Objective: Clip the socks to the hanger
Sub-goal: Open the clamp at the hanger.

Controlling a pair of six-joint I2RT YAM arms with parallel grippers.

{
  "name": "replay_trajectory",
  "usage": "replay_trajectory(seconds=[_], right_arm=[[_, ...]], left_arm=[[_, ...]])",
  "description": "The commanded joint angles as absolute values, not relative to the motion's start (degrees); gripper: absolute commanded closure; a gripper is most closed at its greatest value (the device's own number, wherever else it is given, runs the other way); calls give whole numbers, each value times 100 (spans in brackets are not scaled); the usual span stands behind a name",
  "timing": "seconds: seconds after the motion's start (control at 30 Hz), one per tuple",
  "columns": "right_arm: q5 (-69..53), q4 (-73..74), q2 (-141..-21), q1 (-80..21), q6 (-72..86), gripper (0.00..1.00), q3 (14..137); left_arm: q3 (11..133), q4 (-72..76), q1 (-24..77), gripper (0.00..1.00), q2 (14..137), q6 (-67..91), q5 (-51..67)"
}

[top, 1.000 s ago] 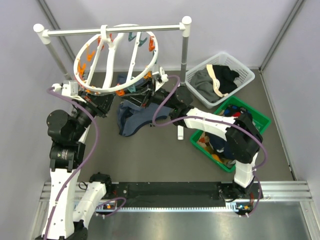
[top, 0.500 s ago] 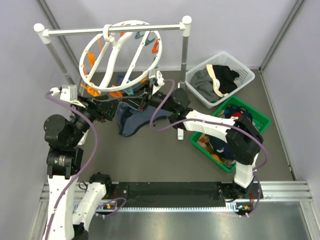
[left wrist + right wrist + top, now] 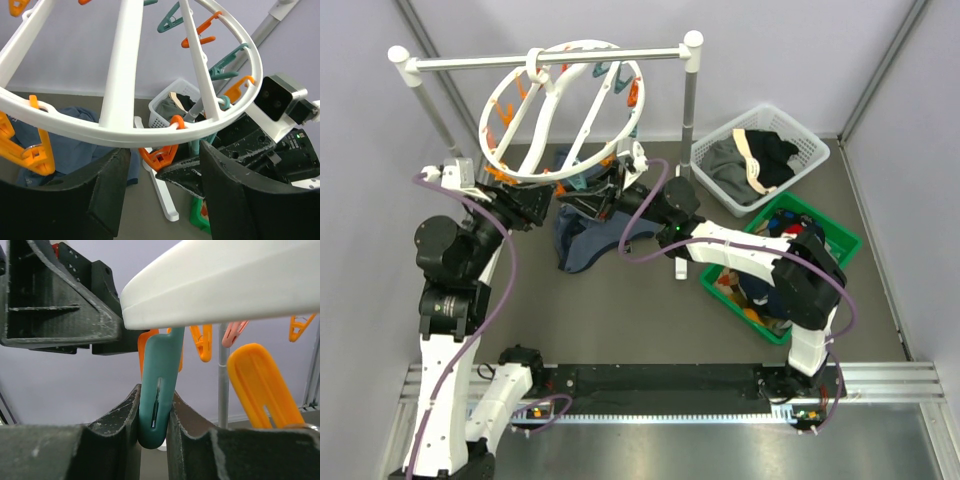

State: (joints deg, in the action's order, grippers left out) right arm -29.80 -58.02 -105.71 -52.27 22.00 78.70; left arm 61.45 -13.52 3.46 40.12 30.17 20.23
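Observation:
The hanger, a round white ring with orange and teal clips, hangs tilted from the rack bar. My right gripper is shut on a teal clip under the ring's rim. My left gripper stands open just below the rim, holding nothing; an orange clip hangs beyond its fingers. In the top view the two grippers, left and right, meet under the ring's lower edge. Dark socks lie in the green bin.
A blue-grey garment lies on the table below the ring. The white rack bar spans the back, its foot on the table. A white basket of clothes and the green bin sit at the right.
My left gripper has opened. The ring has swung up and to the right. The right gripper has stayed shut on the teal clip.

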Motion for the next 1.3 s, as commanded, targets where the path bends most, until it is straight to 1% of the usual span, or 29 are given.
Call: replay_trajectory(seconds=[0.0, 0.17, 0.23, 0.33, 0.57, 0.87, 1.27], right_arm=[[-2909, -5977, -10239, -5309, 2057, 100, 7910], [-2909, -5985, -10230, -5309, 2004, 100, 7901], [-2900, -5977, -10213, -5309, 1995, 100, 7901], [-2892, -5959, -10213, -5309, 1978, 100, 7901], [-2856, -5941, -10222, -5309, 1969, 100, 7901], [-2848, -5933, -10222, -5309, 1960, 100, 7901], [-2830, -5924, -10230, -5309, 1951, 100, 7910]], left_arm=[[6144, -809, 352, 40, 4201, 3094, 2074], [6179, -844, 352, 42, 4298, 3076, 1995], [6170, -844, 352, 45, 4315, 3076, 1960], [6222, -844, 360, 48, 4385, 3032, 1960], [6187, -844, 378, 48, 4333, 2971, 2065], [6029, -932, 387, 40, 4228, 2848, 2048], [6064, -861, 387, 46, 4307, 2856, 1942]])
